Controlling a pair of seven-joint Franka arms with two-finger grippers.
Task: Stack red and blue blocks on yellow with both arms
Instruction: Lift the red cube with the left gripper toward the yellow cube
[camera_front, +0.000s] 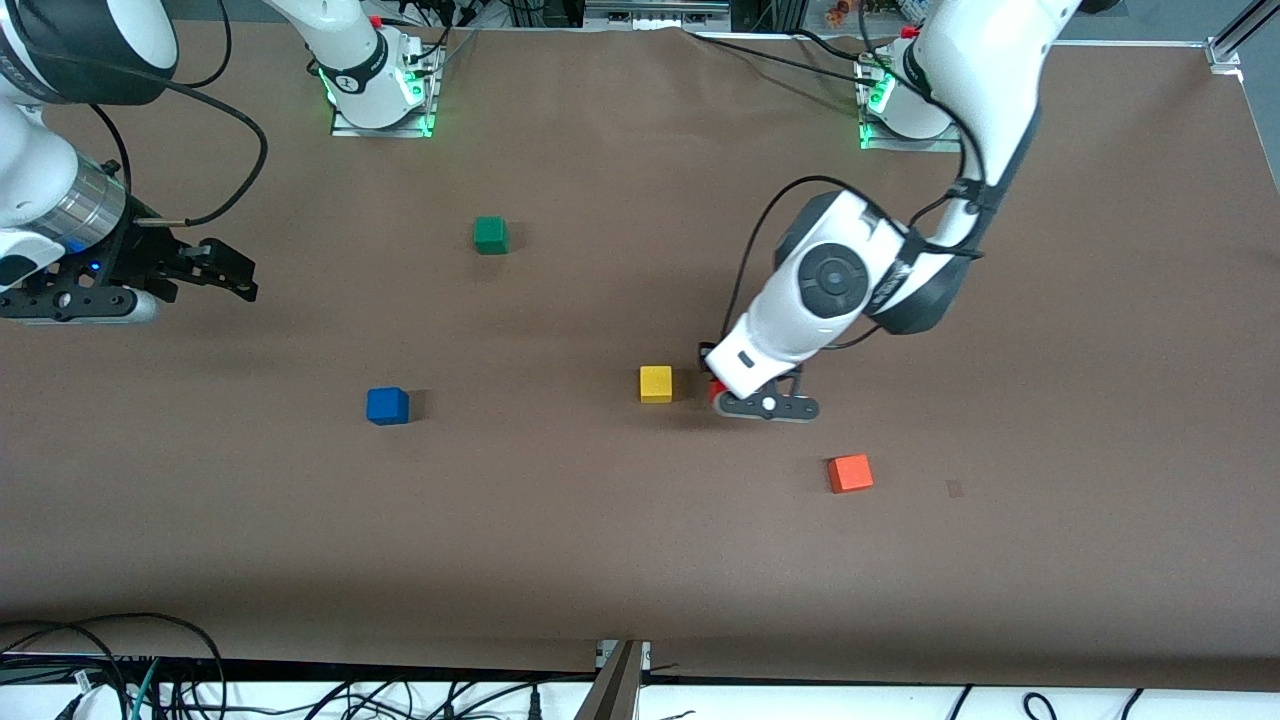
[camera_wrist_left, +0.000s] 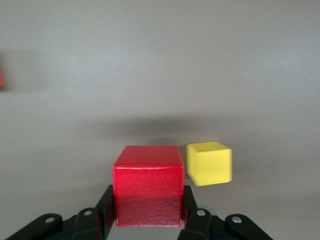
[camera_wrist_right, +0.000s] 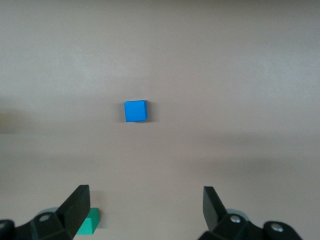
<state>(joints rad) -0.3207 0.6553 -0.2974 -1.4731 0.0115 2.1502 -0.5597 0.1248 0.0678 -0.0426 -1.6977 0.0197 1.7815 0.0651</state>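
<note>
Nearest the front camera lies a lighter orange matte cube (camera_front: 850, 473), toward the left arm's end of the brown table covering (camera_front: 600, 560). Farther up, the left gripper (camera_front: 722, 388) grips the deep red matte cube (camera_wrist_left: 147, 186) between its black fingers (camera_wrist_left: 104, 210), just beside the bright-yellow matte cube (camera_front: 656, 384); the red cube hangs well above the table. A bright blue matte cube (camera_front: 387, 405) sits well apart toward the right arm's end, a green cube (camera_front: 490, 235) farther away. Waiting, the right gripper (camera_wrist_right: 145, 207) hangs there with fingers spread, holding nothing.

No readable text, labels or numbers appear anywhere.
</note>
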